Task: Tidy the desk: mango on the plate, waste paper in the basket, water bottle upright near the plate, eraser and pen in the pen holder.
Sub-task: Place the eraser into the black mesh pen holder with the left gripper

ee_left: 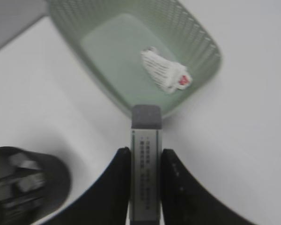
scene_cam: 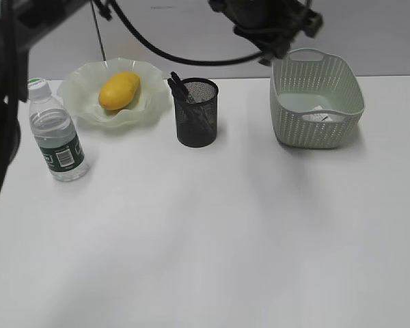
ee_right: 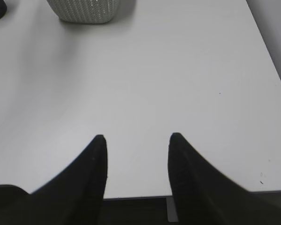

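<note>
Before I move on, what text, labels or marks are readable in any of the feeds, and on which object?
No text can be read.
Water bottle: dark green label with a white barcode patch; print too small.
Eraser between the left gripper fingers: lines of print on its sleeve, blurred.
Waste paper in the basket: a small red mark, not legible.

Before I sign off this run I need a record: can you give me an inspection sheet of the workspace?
Surface: white table, bare in front.
Job's things: yellow mango on wavy pale-green plate; clear water bottle upright beside it; crumpled white waste paper in pale-green woven-look basket; black mesh pen holder holds dark pens.
Clutter: nothing seen.
Grippers: left gripper grips a grey-capped eraser; right gripper open, empty.
Cables: black cable overhead.
Surroundings: grey wall.
</note>
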